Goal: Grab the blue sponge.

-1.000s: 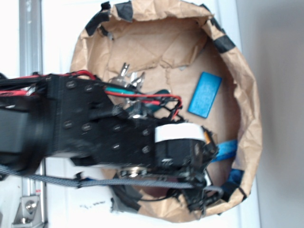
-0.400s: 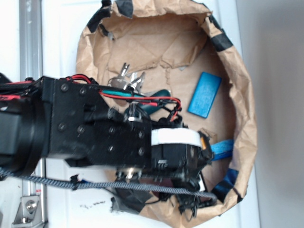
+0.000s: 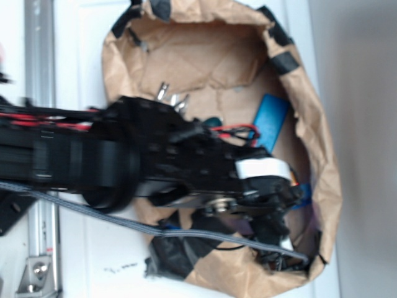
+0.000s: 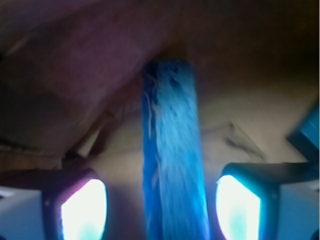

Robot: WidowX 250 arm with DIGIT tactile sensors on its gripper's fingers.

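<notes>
Over the paper-lined basket (image 3: pixel 322 186), exterior view: you see the black arm reaching from the left across the white counter (image 3: pixel 80 56), with the hand (image 3: pixel 291 202) low at the basket's right wall. A sliver of the blue sponge (image 3: pixel 305 188) shows just past the hand; most of it is hidden by the arm. The flatter blue block (image 3: pixel 273 121) lies apart, farther up the basket floor, and is not your target. From this view you cannot tell how the hand's fingers stand.

Wrist view: the blue sponge (image 4: pixel 172 160) stands on edge as a narrow porous strip, running up the frame between the two fingers (image 4: pixel 82 205), which are spread with clear gaps on both sides. The hand (image 4: pixel 160 200) straddles the sponge without touching it.

Step in hand, judged: final approach, grasp not yet made. Your next move calls for pressing the fingers together squarely on the sponge's faces, then lifting.
</notes>
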